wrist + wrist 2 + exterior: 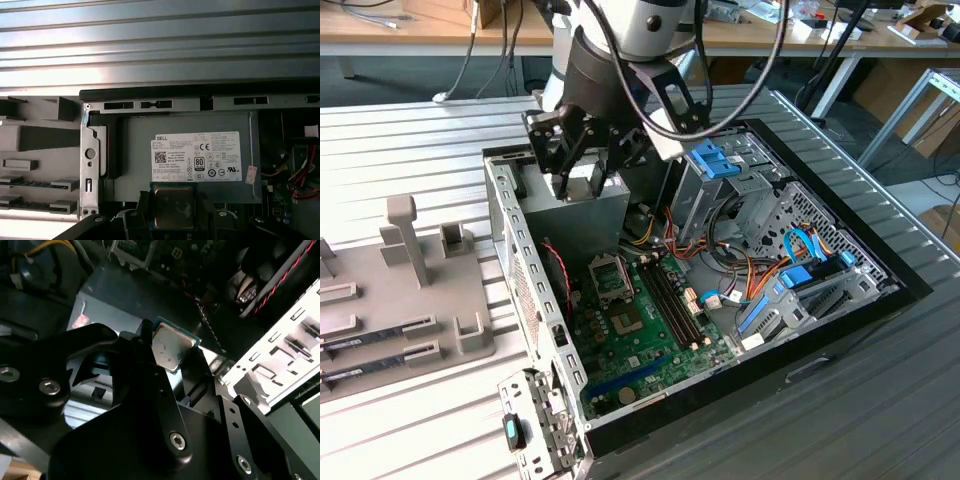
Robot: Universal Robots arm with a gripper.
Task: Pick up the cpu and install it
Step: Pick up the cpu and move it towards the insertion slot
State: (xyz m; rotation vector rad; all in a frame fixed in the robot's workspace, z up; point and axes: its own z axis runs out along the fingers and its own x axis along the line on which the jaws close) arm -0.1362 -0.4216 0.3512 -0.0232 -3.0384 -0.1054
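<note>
Holding the cpu point(172, 347) tight in the gripper point(582, 182), up over the grey power box point(190, 150) in the computer case point(525, 265). Looks pinched only by its thin edges, though hard to tell in the dark. Could slip or tip and land crooked in the socket point(610, 278) on the green board point(650, 345).

Pretty even, bright room light for us in the exterior view, though the ribbed metal table point(410, 140) blows out to near white in the upper left of the frame, and the inside of the computer case point(525, 270) sits in softer shade. In the first wrist view we get pale glare bands along the table ribs point(160, 45). The second wrist view is dim. The gripper point(172, 351) is a black, soft-edged blob near the lens, while the cpu point(170, 344) lid and a metal panel point(285, 357) catch hard glints.
</note>
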